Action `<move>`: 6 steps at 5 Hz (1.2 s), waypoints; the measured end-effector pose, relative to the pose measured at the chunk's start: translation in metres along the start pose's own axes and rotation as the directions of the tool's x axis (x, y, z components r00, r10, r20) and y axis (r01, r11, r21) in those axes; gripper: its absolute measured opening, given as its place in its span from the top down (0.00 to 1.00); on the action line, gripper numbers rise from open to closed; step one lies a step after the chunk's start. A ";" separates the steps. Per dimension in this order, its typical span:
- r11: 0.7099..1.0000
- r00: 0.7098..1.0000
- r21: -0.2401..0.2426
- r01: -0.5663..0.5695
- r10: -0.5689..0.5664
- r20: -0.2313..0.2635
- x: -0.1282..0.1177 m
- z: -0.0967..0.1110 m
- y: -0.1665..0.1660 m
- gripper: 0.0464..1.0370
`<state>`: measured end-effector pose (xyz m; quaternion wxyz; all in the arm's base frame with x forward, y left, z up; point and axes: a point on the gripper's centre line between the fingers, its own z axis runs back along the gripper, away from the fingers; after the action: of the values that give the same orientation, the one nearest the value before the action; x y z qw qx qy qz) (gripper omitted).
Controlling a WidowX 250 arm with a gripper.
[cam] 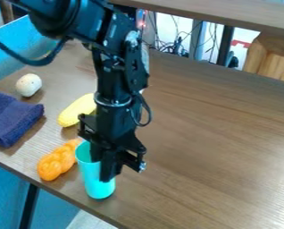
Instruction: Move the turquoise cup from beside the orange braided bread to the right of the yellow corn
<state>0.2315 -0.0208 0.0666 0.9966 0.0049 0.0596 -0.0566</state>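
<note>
Turquoise cup (92, 179), tall and narrow, is near the front edge of the brown wooden table (222, 147), in the lower left part of the view; its open rim faces up and its body slants slightly, the base lying a little to the right of the rim; whether the base touches the table cannot be told. The black gripper (104, 170) hangs down over the cup, its lower end overlapping the rim and the right side of the cup; whether the gripper is open, closed or clamped on the cup cannot be told, as its dark parts merge there. Just beside the cup, to its left, lies a lumpy orange object (58, 160), its upper end close to the rim in the view; farther back lies a rounded, elongated yellow object (76, 110), partly hidden behind the arm (117, 67); a folded dark blue cloth (12, 118) lies at the left, near the table's edge, with a pale, speckled, roundish object (28, 85) behind it. The arm comes in from the upper left; beyond the table's far edge are tangled dark cables (179, 46) and, toward the right, a light wooden block-like piece (273, 58).
</note>
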 end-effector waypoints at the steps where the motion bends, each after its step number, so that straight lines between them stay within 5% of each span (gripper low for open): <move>1: 0.997 0.999 0.067 0.036 -0.037 0.022 0.012 0.021 0.010 0.94; 2: 0.992 0.995 0.094 0.088 -0.092 0.041 0.030 0.042 0.013 0.94; 3: 0.962 0.958 0.053 0.268 -0.272 0.090 0.066 0.046 0.031 0.94; 4: 0.949 0.945 0.028 0.313 -0.314 0.089 0.095 0.035 0.045 0.94; 6: 0.945 0.945 0.043 0.324 -0.325 0.044 0.112 0.010 0.051 0.94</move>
<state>0.3488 0.0173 0.0637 0.9746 0.0111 0.0336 -0.2210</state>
